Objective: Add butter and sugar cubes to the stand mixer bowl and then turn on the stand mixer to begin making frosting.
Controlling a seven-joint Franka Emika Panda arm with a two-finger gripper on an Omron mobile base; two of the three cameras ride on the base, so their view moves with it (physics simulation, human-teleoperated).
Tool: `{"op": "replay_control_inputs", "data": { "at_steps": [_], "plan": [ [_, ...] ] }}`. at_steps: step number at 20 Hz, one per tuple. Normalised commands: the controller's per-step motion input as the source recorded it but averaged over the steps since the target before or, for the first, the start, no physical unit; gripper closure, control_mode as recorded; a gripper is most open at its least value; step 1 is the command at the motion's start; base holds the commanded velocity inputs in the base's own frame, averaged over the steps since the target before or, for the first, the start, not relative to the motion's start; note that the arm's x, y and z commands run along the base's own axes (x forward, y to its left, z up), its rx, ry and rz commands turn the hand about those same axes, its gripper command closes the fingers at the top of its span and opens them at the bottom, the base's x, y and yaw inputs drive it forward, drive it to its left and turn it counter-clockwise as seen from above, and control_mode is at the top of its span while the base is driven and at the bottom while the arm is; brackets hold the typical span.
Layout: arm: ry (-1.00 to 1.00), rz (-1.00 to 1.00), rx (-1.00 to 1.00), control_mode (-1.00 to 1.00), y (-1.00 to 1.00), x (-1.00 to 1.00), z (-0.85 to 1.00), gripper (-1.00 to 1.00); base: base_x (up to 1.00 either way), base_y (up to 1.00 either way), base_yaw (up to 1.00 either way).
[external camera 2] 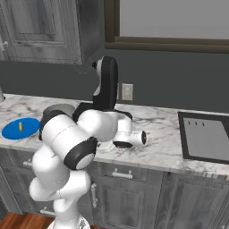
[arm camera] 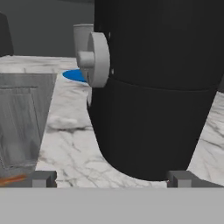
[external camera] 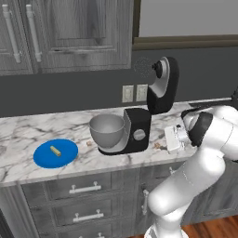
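My fingers [arm camera: 112,178] gape wide, empty, facing the stand mixer [arm camera: 153,87]. I judge the butter [external camera: 56,150], at nine o'clock, soft and slippery: pinch its long sides gently.

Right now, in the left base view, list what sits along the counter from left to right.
Blue plate holding the butter → one sugar cube → stand mixer bowl → stand mixer → second sugar cube → the robot's hand.

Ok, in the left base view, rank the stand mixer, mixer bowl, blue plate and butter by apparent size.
1. stand mixer
2. Unsure: stand mixer bowl and blue plate look alike in width
3. butter
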Motion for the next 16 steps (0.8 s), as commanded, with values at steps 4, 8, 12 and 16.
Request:
{"op": "replay_control_inputs", "data": {
  "at_steps": [4, 8, 12, 16],
  "plan": [
    [0.00, 0.03, 0.00, -1.00, 0.00, 0.21, -0.23, -1.00, 0.00, 0.00, 0.00],
    [0.00, 0.03, 0.00, -1.00, 0.00, 0.19, -0.22, -1.00, 0.00, 0.00, 0.00],
    [0.00, 0.03, 0.00, -1.00, 0.00, 0.23, -0.24, -1.00, 0.00, 0.00, 0.00],
    [0.00, 0.03, 0.00, -1.00, 0.00, 0.25, -0.25, -1.00, 0.00, 0.00, 0.00]
  ]
}}
